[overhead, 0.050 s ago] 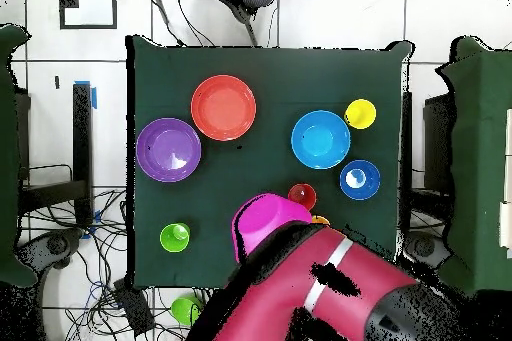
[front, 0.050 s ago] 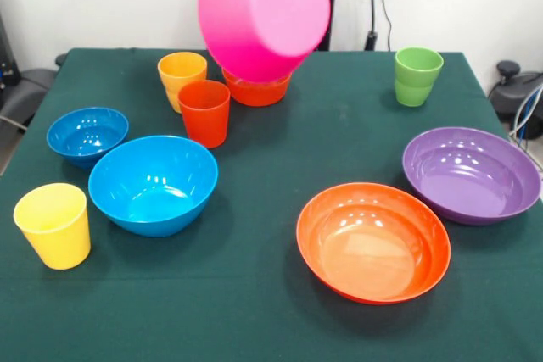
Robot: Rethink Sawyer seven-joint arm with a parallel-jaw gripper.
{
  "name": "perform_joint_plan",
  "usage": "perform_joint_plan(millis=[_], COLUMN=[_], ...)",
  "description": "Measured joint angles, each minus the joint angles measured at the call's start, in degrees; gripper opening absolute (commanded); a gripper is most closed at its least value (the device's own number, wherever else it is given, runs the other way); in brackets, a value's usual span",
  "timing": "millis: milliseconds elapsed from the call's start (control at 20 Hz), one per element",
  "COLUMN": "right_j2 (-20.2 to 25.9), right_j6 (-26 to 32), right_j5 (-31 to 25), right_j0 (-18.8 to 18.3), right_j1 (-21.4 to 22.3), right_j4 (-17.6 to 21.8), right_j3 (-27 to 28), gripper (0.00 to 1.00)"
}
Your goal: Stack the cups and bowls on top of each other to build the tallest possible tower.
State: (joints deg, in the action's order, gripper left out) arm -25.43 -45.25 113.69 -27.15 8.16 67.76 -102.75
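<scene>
Pink bowl [front, 0.050 s ago: 263,13] hangs tilted above small orange bowl [front, 0.050 s ago: 257,89]; the gripper is closed on it

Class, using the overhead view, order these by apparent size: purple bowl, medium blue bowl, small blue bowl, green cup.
1. purple bowl
2. medium blue bowl
3. small blue bowl
4. green cup

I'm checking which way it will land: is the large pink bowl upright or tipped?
Tipped. The large pink bowl hangs in the air above the small orange bowl, with its flat bottom turned toward the front camera.
</scene>
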Motion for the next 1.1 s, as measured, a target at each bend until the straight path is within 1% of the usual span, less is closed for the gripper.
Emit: perform_joint_plan(millis=[250, 400, 550, 850, 1100], right_j2=[0.09, 0.48, 0.87, 1.62, 2.25], right_j6=[0.00, 0.00, 0.00, 0.00, 0.00], right_j5=[0.88, 2.02, 2.90, 5.34, 7.88], right_j0=[-2.61, -4.38, -5.30, -6.75, -7.79], right_j1=[-3.12, -5.81, -7.50, -9.24, -9.51], right_j4=[1.65, 2.89, 3.32, 3.34, 3.34], right_j3=[2.73, 4.97, 6.09, 6.72, 6.72], gripper=[0.00, 0.00, 0.00, 0.00, 0.00])
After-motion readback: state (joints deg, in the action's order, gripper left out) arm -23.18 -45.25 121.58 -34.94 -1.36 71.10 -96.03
